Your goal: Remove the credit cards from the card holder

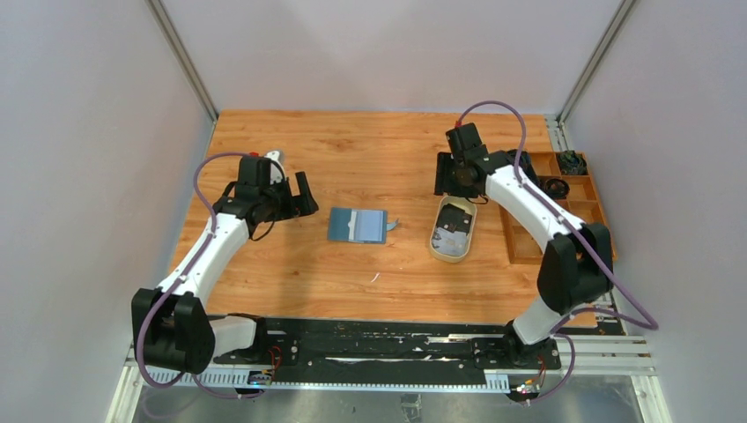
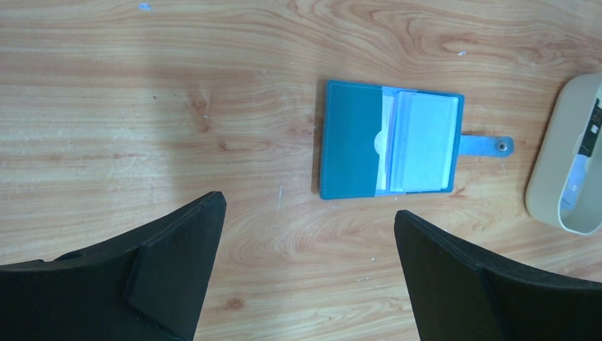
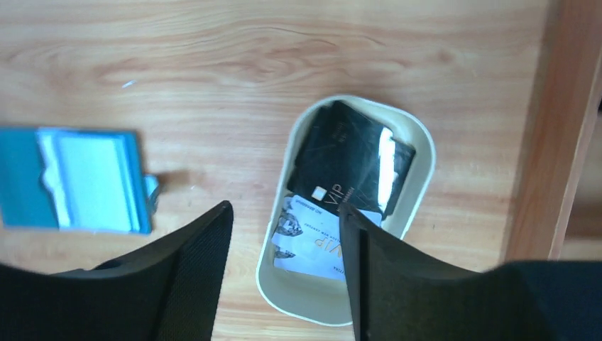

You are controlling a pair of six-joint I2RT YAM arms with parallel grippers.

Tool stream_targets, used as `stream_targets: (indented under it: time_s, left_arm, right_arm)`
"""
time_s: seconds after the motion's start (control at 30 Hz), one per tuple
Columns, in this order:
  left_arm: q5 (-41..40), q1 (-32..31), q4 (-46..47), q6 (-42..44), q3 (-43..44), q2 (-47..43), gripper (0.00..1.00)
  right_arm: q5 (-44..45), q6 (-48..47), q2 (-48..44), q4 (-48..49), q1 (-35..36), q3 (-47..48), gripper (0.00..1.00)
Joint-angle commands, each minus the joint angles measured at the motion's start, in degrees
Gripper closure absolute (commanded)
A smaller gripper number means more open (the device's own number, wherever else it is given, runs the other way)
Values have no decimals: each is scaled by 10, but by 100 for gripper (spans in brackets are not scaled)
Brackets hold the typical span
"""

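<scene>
On a wooden table (image 1: 370, 150) enclosed by pale panels, the left end effector (image 2: 309, 213) hangs above the boards on the left side. Its two black fingers are spread wide, with only bare wood between them. To its right, near the middle of the table and well apart from both arms, the teal card holder (image 2: 351, 142) lies opened flat. It has a darker flap on the left and a pale, glossy panel filling its right half; whether that panel is a card or an empty sleeve cannot be told. A thin white edge shows at a half-round cutout in the flap. The snap tab (image 2: 493, 145) juts from the holder's right edge, pointing toward a beige oval tray (image 3: 298, 302) that sits near the holder without touching it. At least two credit cards rest inside the tray. A black card (image 3: 351, 160) lies toward the far end and a white card (image 3: 312, 245) toward the near end, and their edges meet in the middle. Both carry small "VIP" lettering. The right end effector (image 3: 286, 211) hovers directly over the tray with its fingers parted and gripping nothing, and the cards show through and beside the gap. Farther right, at the table's edge, stands a wooden organizer (image 1: 520, 245) divided into compartments. A few small dark items sit in its far cells, too small to identify.
</scene>
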Motion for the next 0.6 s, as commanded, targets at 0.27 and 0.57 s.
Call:
stream_targets:
  time_s: [0.27,0.57]
  left_arm:
    - [8,7,53,44,-7,-114,0]
    - [-41,17,105,33,-29,-209,0]
  right_arm:
    - [-179,-125,-162,202,34,-123,30]
    - [-94,-115,-212,204,34,-140,25]
